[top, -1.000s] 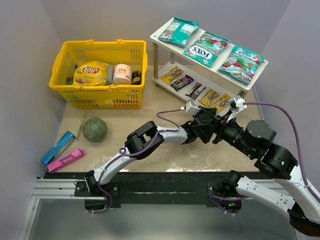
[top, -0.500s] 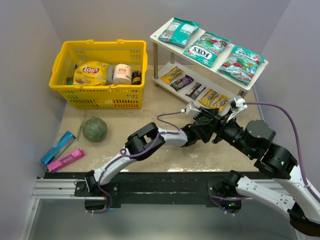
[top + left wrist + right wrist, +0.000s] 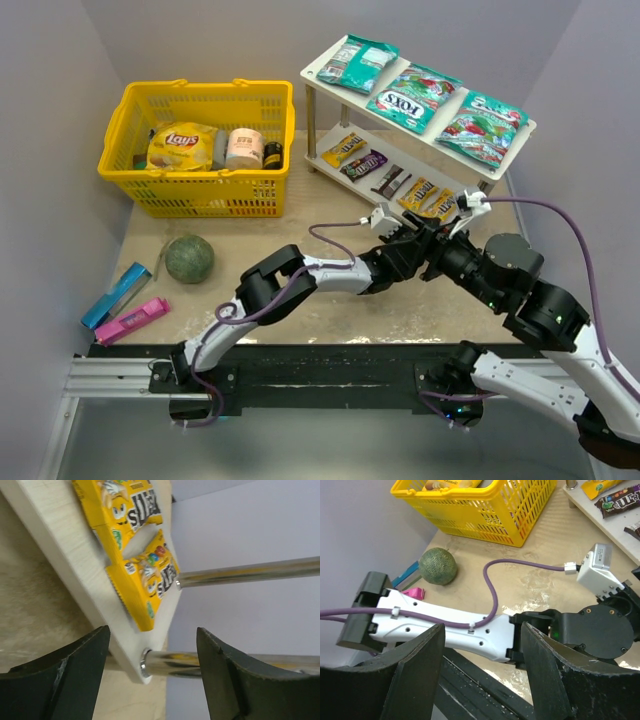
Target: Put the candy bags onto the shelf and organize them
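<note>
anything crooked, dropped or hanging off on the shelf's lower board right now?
Only the end yellow packet on the shelf's lower board: it lies skewed at the corner, its tip right at the front edge, and it touches the next yellow packet. Nothing looks spilled or torn.

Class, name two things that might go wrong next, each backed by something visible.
1. The open left claw sits close to the yellow packet, which lies at the corner of the lower board; a careless retreat might knock it off.
2. The right arm crowds the left arm by the shelf, so they might collide.
</note>
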Available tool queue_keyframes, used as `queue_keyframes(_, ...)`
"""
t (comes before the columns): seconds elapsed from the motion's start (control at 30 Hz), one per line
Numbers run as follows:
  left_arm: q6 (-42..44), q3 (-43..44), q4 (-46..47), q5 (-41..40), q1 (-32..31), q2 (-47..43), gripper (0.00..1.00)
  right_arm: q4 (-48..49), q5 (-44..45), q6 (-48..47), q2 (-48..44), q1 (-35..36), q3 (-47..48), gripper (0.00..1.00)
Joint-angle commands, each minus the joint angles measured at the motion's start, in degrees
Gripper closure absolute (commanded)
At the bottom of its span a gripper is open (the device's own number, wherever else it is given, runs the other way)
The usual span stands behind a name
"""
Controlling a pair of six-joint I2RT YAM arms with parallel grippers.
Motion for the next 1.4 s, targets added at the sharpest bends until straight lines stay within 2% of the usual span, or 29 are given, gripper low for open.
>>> queue_keyframes(0.0, 5.81, -4.19, -12.33, -1.87, -0.26, -6.61, 0.23, 1.31, 2.80, 0.55, 1.03, 0.09, 3.05, 0.34)
queue_keyframes(0.1, 10.64, -10.24, -14.45, 0.32, -0.26, -13.72, 0.23, 2.28, 3.33, 0.37, 1.20, 0.09, 3.14, 0.33)
queue_keyframes(0.17, 13.91, -18.14, -14.45, 2.51, -0.18, -21.18, 0.22, 2.55, 4.55, -0.33, 1.03, 0.09, 3.31, 0.30)
queue_keyframes(0.23, 16.90, -27.34, -14.10, 5.15, 0.09, -29.59, 0.22, 2.28, 7.89, -0.59, 0.59, 0.09, 3.40, 0.24)
queue_keyframes(0.37, 24.37, -39.95, -19.18, 4.73, 0.09, -43.24, 0.21, 2.11, 13.52, -2.96, 0.24, 0.09, 3.31, 0.11)
queue_keyframes(0.4, 26.56, -42.14, -20.50, 6.03, 0.17, -45.71, 0.21, 2.28, 14.48, -3.49, 0.32, 0.09, 3.23, 0.03)
queue_keyframes(0.43, 29.28, -45.73, -20.87, 7.52, 0.35, -50.43, 0.20, 2.37, 16.06, -3.85, 0.76, 0.09, 3.14, 0.01)
queue_keyframes(0.5, 29.48, -47.34, -29.77, 6.66, 0.35, -56.68, 0.20, 2.63, 18.61, -4.72, 1.11, 0.09, 2.96, 0.01)
queue_keyframes(0.63, 29.48, -53.48, -37.47, 4.55, 0.35, -68.47, 0.20, 3.25, 24.06, -5.78, 2.25, 0.09, 2.96, 0.01)
queue_keyframes(0.8, 31.67, -58.24, -46.16, -2.03, 0.44, -85.41, 0.20, 4.57, 30.30, -5.79, 1.91, 0.09, 1.21, 0.01)
queue_keyframes(1.0, 34.14, -58.16, -58.72, -9.95, 0.44, -98.79, 0.20, 7.55, 32.33, -1.57, -0.46, 0.09, -4.77, 0.01)
queue_keyframes(1.17, 35.46, -57.02, -63.75, -12.50, 0.44, -103.65, 0.19, 7.47, 33.12, 0.28, 0.24, 0.09, -6.18, 0.01)
queue_keyframes(1.37, 35.64, -55.79, -65.08, -13.64, 0.44, -105.50, 0.21, 6.68, 33.13, 0.72, 1.55, 0.09, -5.48, 0.01)
